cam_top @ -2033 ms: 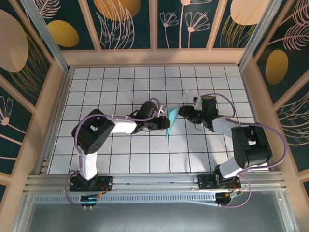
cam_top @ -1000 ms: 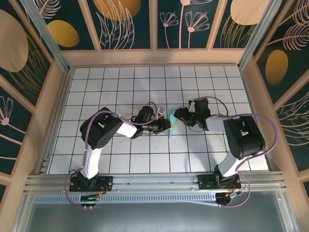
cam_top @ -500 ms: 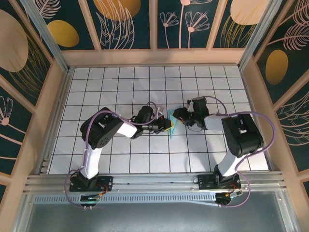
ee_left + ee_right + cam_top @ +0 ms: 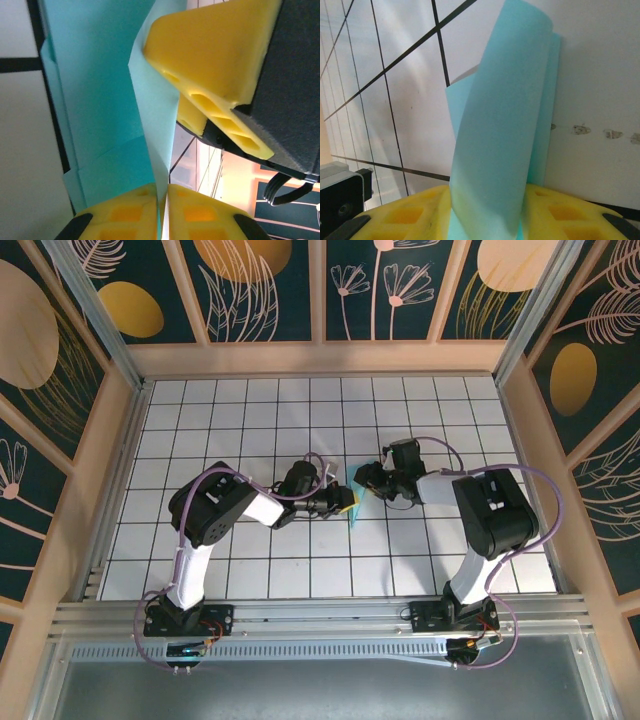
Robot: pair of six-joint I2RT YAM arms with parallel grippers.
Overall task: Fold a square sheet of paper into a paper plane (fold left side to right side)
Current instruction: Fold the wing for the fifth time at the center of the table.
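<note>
top view, sheet: turquoise paper sheet (image 4: 355, 514) stands partly folded, just right of the grid table (image 4: 250, 420) centre.
top view, grippers: left gripper (image 4: 347, 502) on the centre side, right gripper (image 4: 364, 480) just right of it, nearly touching; probably a two-sided hold so the flap can swing over.
top view, room: bare tiles all round the centre, walls well off.
left wrist, grip: pads pressed together on a thin flap edge, likely anchoring it; the right gripper's finger (image 4: 210, 55) sits just beyond.
right wrist, grip: pads part-way apart, clamped on a curled, uncreased loop; upper edges free above the table.
</note>
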